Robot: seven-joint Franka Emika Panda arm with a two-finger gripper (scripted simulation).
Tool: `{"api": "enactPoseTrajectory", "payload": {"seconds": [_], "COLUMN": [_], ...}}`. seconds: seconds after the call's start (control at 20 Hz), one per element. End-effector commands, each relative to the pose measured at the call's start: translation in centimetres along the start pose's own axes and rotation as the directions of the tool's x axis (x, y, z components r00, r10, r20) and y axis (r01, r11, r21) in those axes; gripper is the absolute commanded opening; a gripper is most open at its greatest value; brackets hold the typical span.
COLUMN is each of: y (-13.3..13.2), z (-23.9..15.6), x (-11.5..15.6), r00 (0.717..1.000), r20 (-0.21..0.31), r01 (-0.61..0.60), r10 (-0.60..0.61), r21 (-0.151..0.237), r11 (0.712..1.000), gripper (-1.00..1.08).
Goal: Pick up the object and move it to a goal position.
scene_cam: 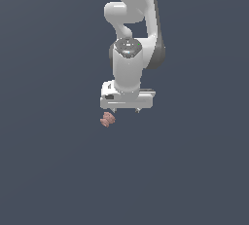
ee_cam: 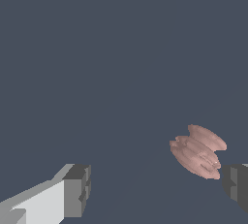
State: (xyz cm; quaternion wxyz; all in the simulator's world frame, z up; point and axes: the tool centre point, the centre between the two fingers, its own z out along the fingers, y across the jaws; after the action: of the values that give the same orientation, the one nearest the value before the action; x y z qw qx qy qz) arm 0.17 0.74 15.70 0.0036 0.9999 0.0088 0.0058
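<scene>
The object [scene_cam: 107, 119] is a small lumpy pinkish-brown blob lying on the dark grey floor, just below and toward the exterior view's left of the white hand. My gripper [scene_cam: 125, 110] hangs pointing down, open, with nothing between its fingers. In the wrist view the object [ee_cam: 197, 151] lies close beside one dark fingertip [ee_cam: 236, 186], off the midline of the gripper [ee_cam: 157, 189], and the other fingertip [ee_cam: 77, 189] stands far from it. Whether that fingertip touches the blob cannot be told.
The white arm [scene_cam: 129, 19] rises behind the hand toward the top of the exterior view. A plain dark grey floor [scene_cam: 48, 170] surrounds the blob; no goal marker shows.
</scene>
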Motion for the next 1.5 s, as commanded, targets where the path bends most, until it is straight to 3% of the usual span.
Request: {"api": "enactPoseTrajectory", "payload": {"seconds": [0.0, 0.6, 1.0, 1.25, 1.45], "y": [0.0, -0.6, 0.7, 2.6, 4.7], "z": [0.0, -1.2, 0.0, 1.6, 3.3], "x": [0.0, -0.5, -0.7, -1.0, -1.5], "r00": [1.0, 1.0, 0.994, 0.974, 0.934], "r20": [0.0, 0.006, 0.009, 0.012, 0.015], "r01": [0.0, -0.02, -0.105, -0.227, -0.358], "r10": [0.0, 0.02, 0.105, 0.227, 0.358], "r21": [0.0, 0.008, 0.01, 0.012, 0.01], "r11": [1.0, 1.0, 0.994, 0.974, 0.934], "gripper": [1.0, 1.0, 1.0, 1.0, 1.0]}}
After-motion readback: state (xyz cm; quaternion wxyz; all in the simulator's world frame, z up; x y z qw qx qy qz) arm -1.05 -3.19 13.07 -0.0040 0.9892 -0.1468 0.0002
